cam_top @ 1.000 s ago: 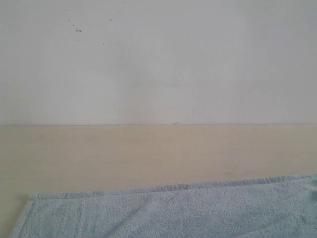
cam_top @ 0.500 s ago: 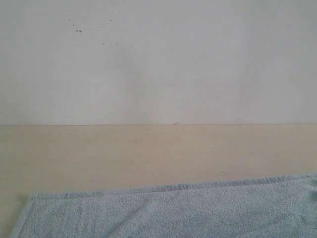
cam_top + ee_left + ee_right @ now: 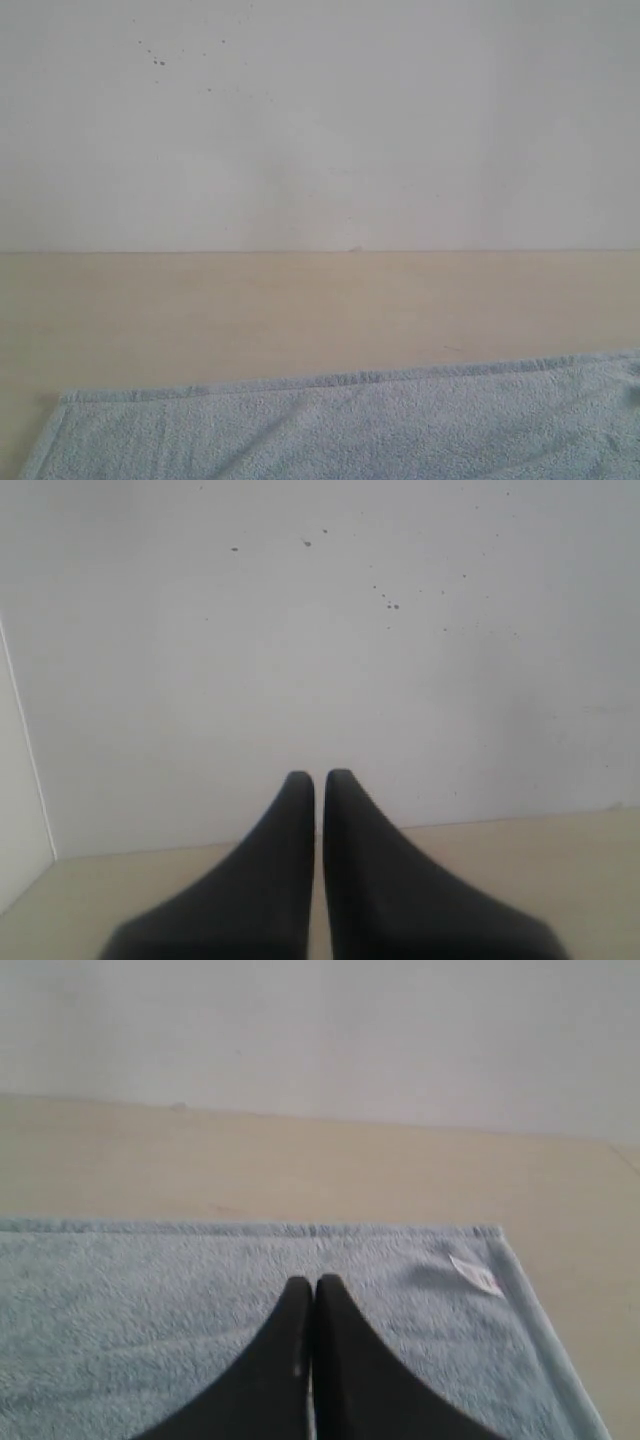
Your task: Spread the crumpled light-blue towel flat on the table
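Note:
The light-blue towel (image 3: 380, 430) lies spread flat across the near part of the beige table (image 3: 300, 310); its far hem runs straight from the left corner toward the right edge of the exterior view. In the right wrist view the towel (image 3: 150, 1310) shows a squared corner with its small white tag (image 3: 476, 1274). My right gripper (image 3: 314, 1282) hovers above the towel, black fingers pressed together, holding nothing. My left gripper (image 3: 318, 776) is shut and empty, raised over bare table facing the wall. Neither gripper appears in the exterior view.
A white-grey wall (image 3: 320, 120) with small dark specks stands along the table's far edge. Bare tabletop (image 3: 300, 1170) stretches between the towel's hem and the wall. A wall corner (image 3: 25, 770) shows in the left wrist view.
The towel stays in place. A faint shadow on the wall and on the towel's left part has faded; my right gripper has moved lower.

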Controlling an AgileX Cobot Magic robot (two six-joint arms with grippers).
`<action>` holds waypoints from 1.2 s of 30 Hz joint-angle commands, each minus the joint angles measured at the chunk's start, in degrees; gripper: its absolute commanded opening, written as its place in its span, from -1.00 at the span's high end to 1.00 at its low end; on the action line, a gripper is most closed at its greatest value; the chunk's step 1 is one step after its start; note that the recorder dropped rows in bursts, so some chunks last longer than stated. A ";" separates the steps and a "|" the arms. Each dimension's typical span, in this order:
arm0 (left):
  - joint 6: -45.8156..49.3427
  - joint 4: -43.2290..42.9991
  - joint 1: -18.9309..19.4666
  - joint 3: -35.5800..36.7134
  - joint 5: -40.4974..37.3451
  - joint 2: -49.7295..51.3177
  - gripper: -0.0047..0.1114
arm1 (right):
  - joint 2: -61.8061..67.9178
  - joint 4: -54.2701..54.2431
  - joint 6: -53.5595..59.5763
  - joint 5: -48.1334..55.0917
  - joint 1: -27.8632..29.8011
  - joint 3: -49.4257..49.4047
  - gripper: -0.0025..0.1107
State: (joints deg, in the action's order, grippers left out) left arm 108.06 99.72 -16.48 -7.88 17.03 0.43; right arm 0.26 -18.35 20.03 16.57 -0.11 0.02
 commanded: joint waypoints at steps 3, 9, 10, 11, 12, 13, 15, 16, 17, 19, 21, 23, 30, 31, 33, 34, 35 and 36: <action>-0.51 0.23 -0.06 0.23 -0.09 -0.02 0.85 | -0.26 17.68 -18.13 2.27 0.52 -0.02 0.96; -0.51 0.23 -0.06 0.23 -0.09 -0.02 0.85 | -0.26 17.65 -16.25 2.13 0.52 -0.02 0.96; -0.51 0.23 -0.06 0.23 -0.09 -0.02 0.85 | -0.26 17.65 -16.25 2.13 0.52 -0.02 0.96; -0.51 0.23 -0.06 0.23 -0.09 -0.02 0.85 | -0.26 17.65 -16.25 2.13 0.52 -0.02 0.96; -0.51 0.23 -0.06 0.23 -0.09 -0.02 0.85 | -0.26 17.65 -16.25 2.13 0.52 -0.02 0.96; -0.51 0.23 -0.06 0.23 -0.09 -0.02 0.85 | -0.26 17.65 -16.25 2.13 0.52 -0.02 0.96; -0.51 0.23 -0.06 0.23 -0.09 -0.02 0.85 | -0.26 17.65 -16.25 2.13 0.52 -0.02 0.96; -0.51 0.23 -0.06 0.23 -0.09 -0.02 0.85 | -0.26 17.65 -16.25 2.13 0.52 -0.02 0.96; -0.51 0.23 -0.06 0.23 -0.09 -0.02 0.85 | -0.26 17.65 -16.25 2.13 0.52 -0.02 0.96; -0.51 0.23 -0.06 0.23 -0.09 -0.02 0.85 | -0.26 17.65 -16.25 2.13 0.52 -0.02 0.96; -0.51 0.23 -0.06 0.23 -0.09 -0.02 0.85 | -0.26 17.65 -16.25 2.13 0.52 -0.02 0.96; -0.51 0.23 -0.06 0.23 -0.09 -0.02 0.85 | -0.26 17.65 -16.25 2.13 0.52 -0.02 0.96; 5.18 0.23 -0.06 0.23 2.27 -0.02 0.85 | -0.26 17.65 -16.25 2.13 0.52 -0.02 0.96; 5.67 0.23 -0.06 0.23 1.09 -0.02 0.85 | -0.26 17.65 -16.25 2.13 0.52 -0.02 0.96; 1.72 0.23 -0.06 0.23 -3.83 -0.02 0.85 | -0.26 17.65 -16.25 2.13 0.52 -0.02 0.96; -2.44 0.23 -0.06 0.23 -5.79 -0.02 0.85 | -0.26 17.65 -16.25 2.13 0.52 -0.02 0.96; -6.68 -0.15 -0.06 0.23 -7.27 -0.02 0.85 | -0.26 17.65 -16.25 2.13 0.52 -0.02 0.96; -14.52 -8.41 0.64 0.23 -8.45 -0.02 0.85 | -0.26 17.65 -16.25 2.13 0.52 -0.02 0.96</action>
State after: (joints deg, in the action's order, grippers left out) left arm 106.18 99.16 -16.48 -7.88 13.36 0.43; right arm 0.26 -1.21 3.71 19.00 -0.01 -0.07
